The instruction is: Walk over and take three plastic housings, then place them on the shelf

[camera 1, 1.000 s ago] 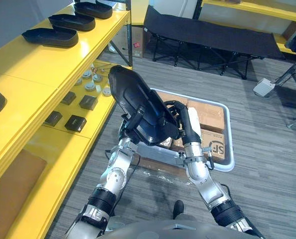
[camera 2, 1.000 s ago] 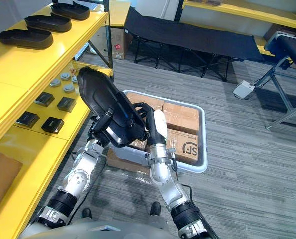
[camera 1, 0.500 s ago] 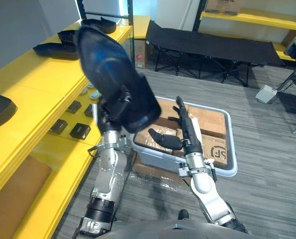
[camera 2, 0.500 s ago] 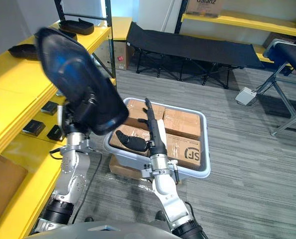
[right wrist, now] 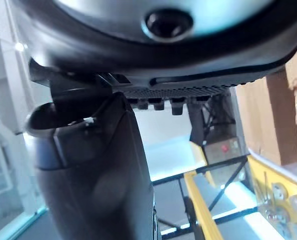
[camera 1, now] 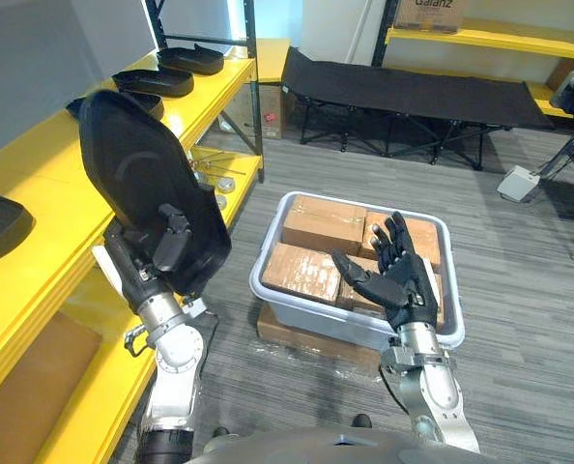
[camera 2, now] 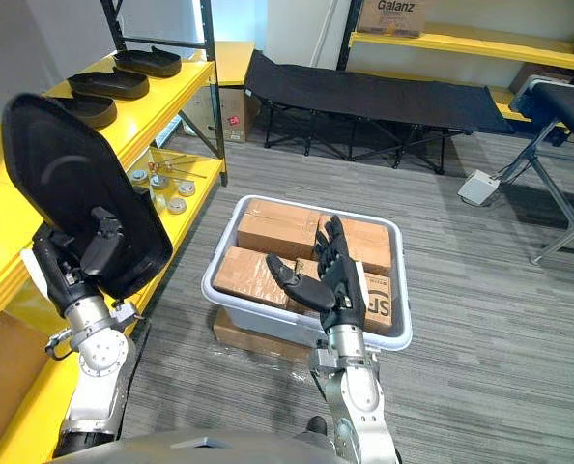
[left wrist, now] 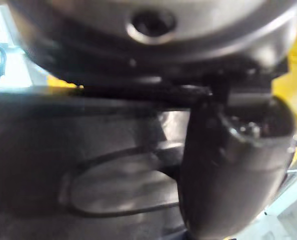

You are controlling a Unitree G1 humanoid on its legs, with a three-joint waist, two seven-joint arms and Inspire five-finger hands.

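Left hand (camera 1: 169,239) grasps a black oval plastic housing (camera 1: 130,174) upright by the yellow shelf's (camera 1: 38,184) edge; right hand (camera 1: 406,282) hangs released over a grey tub (camera 1: 311,322).

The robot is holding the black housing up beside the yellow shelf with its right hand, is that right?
Not quite. It is the left hand that holds the black housing up beside the yellow shelf, as the left eye view shows. The right hand is open above the grey bin of cardboard boxes.
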